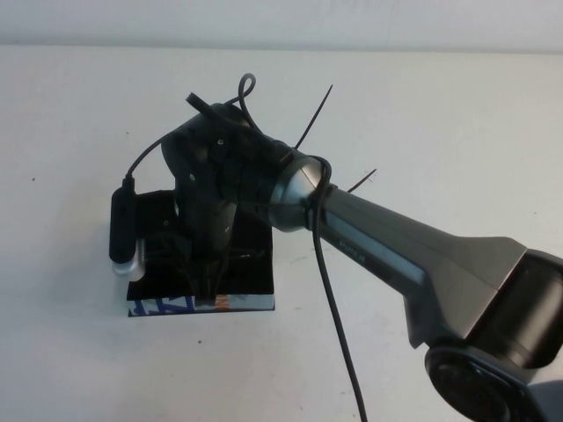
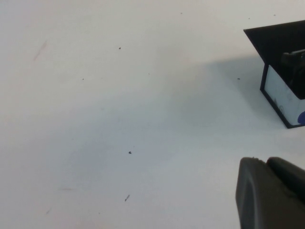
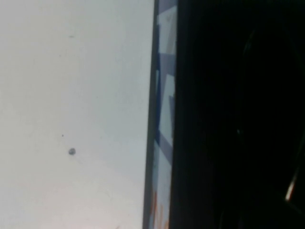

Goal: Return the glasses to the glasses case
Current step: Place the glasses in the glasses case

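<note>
Black and flat, the rectangular folding glasses case [image 1: 251, 277] with its white printed edge strip lies on the white bench [image 1: 440, 114]. Right pincer [image 1: 207, 286] hovers directly over it, nearly closed; left pincer [image 2: 271, 193] is parked nearby, closed and empty. Glasses aren't discernible; likely light and fragile, best held by the frame.

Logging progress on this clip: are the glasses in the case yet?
Cannot tell. The right gripper is down on the black case and hides its top; no glasses show. The left gripper is off to the side, over bare table.
</note>
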Robot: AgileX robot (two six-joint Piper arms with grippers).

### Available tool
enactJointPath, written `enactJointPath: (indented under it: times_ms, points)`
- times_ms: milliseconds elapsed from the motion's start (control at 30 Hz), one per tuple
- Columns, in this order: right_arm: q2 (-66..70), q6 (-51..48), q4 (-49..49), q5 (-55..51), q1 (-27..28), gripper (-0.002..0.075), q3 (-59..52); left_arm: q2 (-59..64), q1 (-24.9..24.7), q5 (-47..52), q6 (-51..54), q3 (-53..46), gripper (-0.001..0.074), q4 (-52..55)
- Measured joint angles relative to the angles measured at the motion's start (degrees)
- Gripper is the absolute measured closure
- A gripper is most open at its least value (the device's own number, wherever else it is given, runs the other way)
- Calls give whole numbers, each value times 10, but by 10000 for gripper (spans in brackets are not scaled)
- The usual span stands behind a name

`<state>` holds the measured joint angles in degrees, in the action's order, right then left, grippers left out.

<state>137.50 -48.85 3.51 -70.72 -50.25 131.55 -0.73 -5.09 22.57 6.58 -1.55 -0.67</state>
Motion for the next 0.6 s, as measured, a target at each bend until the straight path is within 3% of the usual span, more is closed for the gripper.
enactJointPath:
  times_ms: [600]
  points:
    - [10,-4,0,1,0,656,0,0,0,0,0,0,739,0]
